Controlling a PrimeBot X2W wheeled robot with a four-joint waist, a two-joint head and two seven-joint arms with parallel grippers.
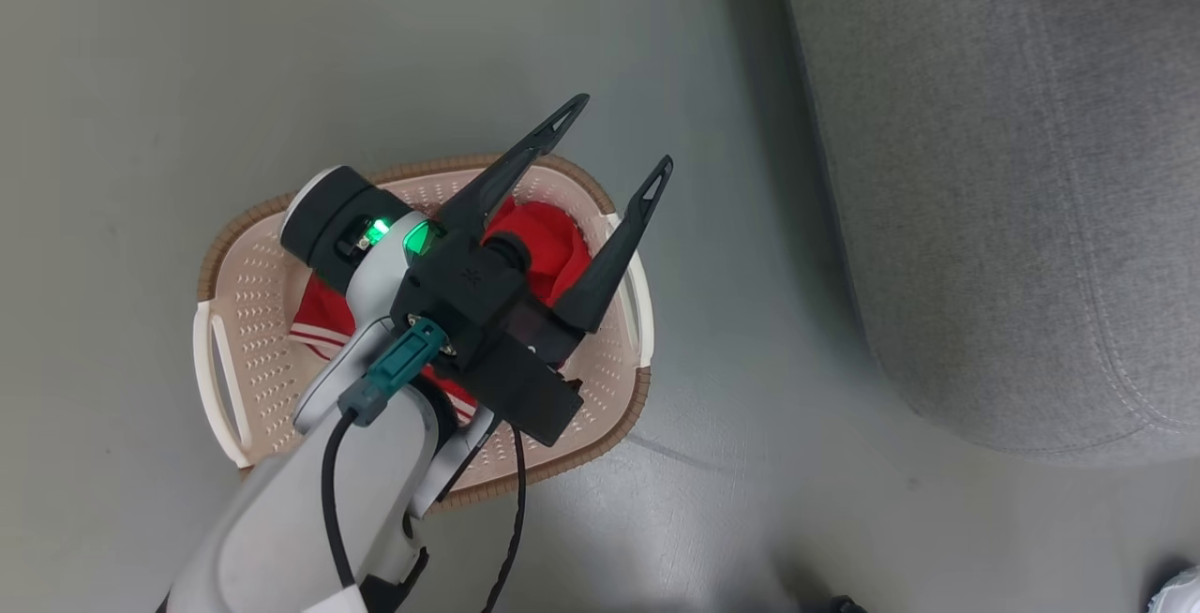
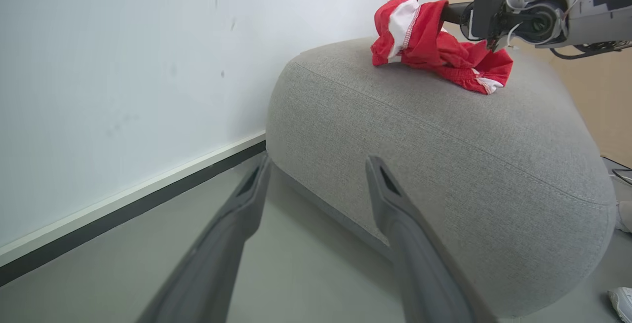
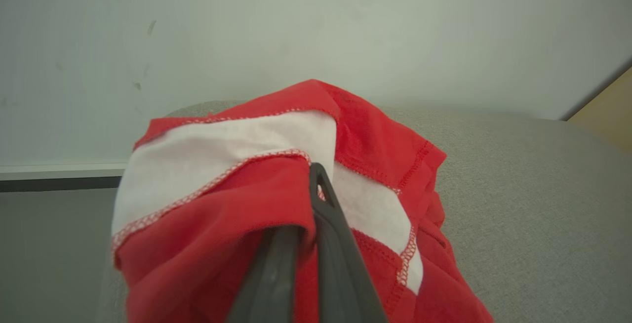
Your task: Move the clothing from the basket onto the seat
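Left tool (image 1: 621, 133) — two long dark fingers on a pale forearm, nearest the head camera. It is spread wide and holds nothing, hanging over the basket with its fingertips aimed toward the seat.

Cream-white perforated plastic basket (image 1: 234, 257) with a brown woven-look rim and white side handles. It stands on the floor directly beneath the left tool, apart from the seat. Contents: bright red soft-fabric clothing (image 1: 553, 233) with thin white stripes, crumpled on the basket's bottom and partly hidden by the arm. Number of pieces: cannot tell.

Smooth pale grey floor (image 1: 141, 79), carrying the basket and the seat.

Large grey woven-fabric upholstered seat (image 1: 1012, 172) with rounded edges and a stitched seam, to the robot's right of the basket.

Right tool (image 3: 308, 204) — dark fingers clamped together on a bright red garment (image 2: 434, 49) with white bands and white stitched trim. In the left wrist view the garment's lower folds lie on the seat's top near its rounded end, and the pinched part is held just above.

Plain white wall (image 2: 123, 66) with a dark skirting strip, behind the seat.

Step in hand, as judged: setting one garment down on the seat, with more waiting in the basket. The next move calls for the right tool to part its fingers and lift away without dragging the fabric. The left tool then needs to tip down into the basket and close on the red heap.
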